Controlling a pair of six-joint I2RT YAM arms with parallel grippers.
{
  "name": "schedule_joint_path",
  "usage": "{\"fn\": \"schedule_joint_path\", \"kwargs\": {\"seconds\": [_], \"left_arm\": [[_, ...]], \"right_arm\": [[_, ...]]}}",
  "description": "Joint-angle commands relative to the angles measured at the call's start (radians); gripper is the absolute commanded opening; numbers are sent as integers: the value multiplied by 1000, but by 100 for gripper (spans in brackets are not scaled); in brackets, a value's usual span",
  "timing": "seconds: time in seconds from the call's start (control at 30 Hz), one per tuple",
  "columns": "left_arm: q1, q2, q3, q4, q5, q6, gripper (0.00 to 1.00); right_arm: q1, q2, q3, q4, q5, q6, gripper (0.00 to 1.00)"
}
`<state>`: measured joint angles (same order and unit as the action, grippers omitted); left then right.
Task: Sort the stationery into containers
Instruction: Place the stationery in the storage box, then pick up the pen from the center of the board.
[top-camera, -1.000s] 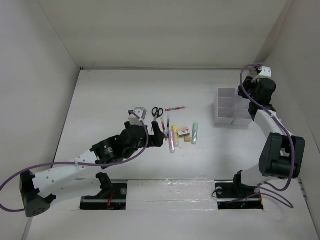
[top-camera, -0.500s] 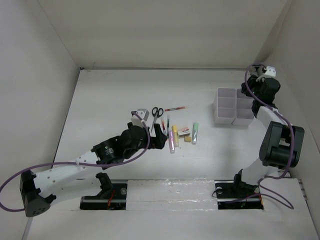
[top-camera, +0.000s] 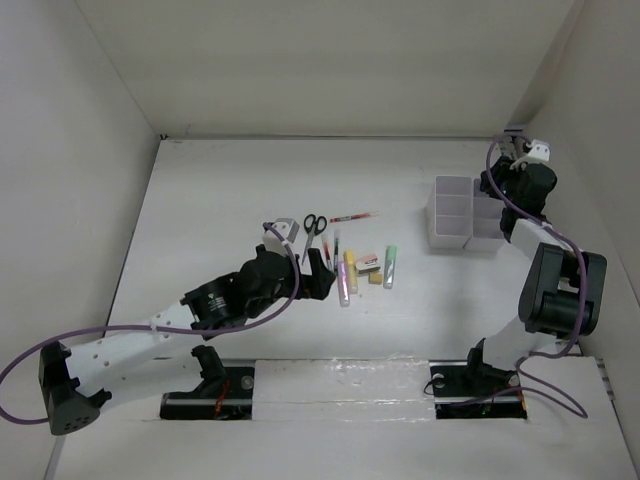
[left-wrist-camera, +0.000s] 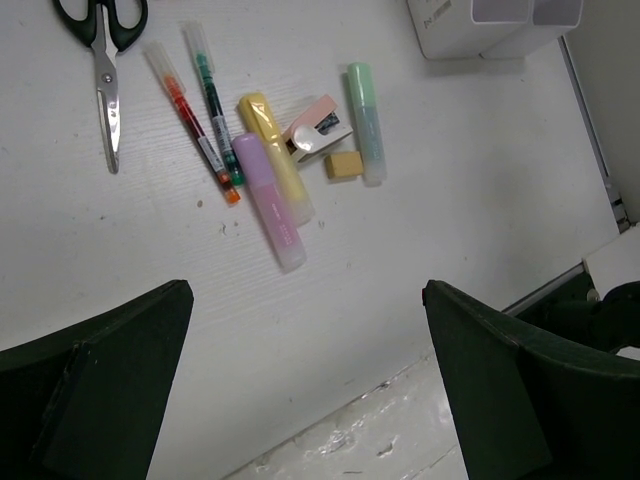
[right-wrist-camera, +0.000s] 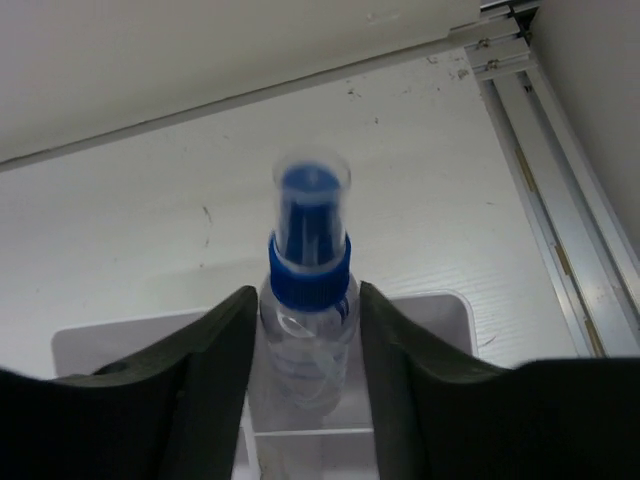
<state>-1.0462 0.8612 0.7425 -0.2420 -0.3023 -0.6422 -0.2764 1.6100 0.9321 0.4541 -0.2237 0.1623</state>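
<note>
The stationery lies in a cluster mid-table: black-handled scissors (left-wrist-camera: 100, 40), a red pen (left-wrist-camera: 190, 120), a green-capped pen (left-wrist-camera: 212, 100), a yellow marker (left-wrist-camera: 275, 155), a pale pink marker (left-wrist-camera: 268, 200), a light green marker (left-wrist-camera: 366, 120), a small yellowish block (left-wrist-camera: 343, 165) and a white-pink stapler (left-wrist-camera: 318, 128). My left gripper (left-wrist-camera: 305, 300) is open and empty, just short of the cluster (top-camera: 320, 272). My right gripper (right-wrist-camera: 305, 330) is shut on a clear bottle with a blue cap (right-wrist-camera: 310, 300), held over the white organizer box (top-camera: 455, 212).
Another thin red pen (top-camera: 350, 216) lies apart, behind the cluster. The box's corner (left-wrist-camera: 450, 35) shows at the top of the left wrist view. The right wall and a metal rail (right-wrist-camera: 540, 120) run to the right of the box.
My left gripper has moved a little to the right, toward the stationery. My right wrist has shifted slightly right and back over the box, still holding the bottle.
</note>
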Motion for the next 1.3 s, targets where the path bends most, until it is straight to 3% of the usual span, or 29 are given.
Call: {"fn": "schedule_joint_path", "kwargs": {"seconds": [0.0,0.13,0.2,0.43,0.67,0.83,1.27], "left_arm": [[-2,-17,-9,46,15,18,100],[-2,-17,-9,46,15,18,100],[-2,-17,-9,46,15,18,100],[-2,38,29,-10,-58,-16,100],[-2,194,107,-51,-126,-115,100],[46,347,138,-16,-61,-152,100],[26,823,389,-115,-73,-232,100]], "right_arm": [[-4,-55,-7,93,20,9,53],[-4,-76,-26,93,20,19,68],[-4,-119,-52,93,35,19,96],[83,-281,-61,40,70,31,100],[348,-444,-21,-261,311,-15,100],[499,-561,-56,-429,461,29,100],[606,-743,-159,-526,411,94,100]]}}
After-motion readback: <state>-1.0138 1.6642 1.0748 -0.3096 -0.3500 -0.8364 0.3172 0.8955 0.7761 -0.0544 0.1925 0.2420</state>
